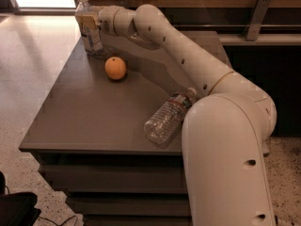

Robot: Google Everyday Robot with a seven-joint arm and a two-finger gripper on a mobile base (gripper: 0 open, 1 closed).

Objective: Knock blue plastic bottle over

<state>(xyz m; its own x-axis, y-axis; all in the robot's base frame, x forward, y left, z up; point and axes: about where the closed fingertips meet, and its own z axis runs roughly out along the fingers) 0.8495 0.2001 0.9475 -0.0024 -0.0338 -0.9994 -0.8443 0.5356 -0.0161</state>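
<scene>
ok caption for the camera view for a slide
Gripper at the upright blue plastic bottle, far left corner of the table

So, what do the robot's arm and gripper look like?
The arm is smooth and cream-white, made of rounded shells with small dark dots and a thin orange ring at one joint. No cables show. The gripper, at the blue plastic bottle, looks pale tan.
</scene>
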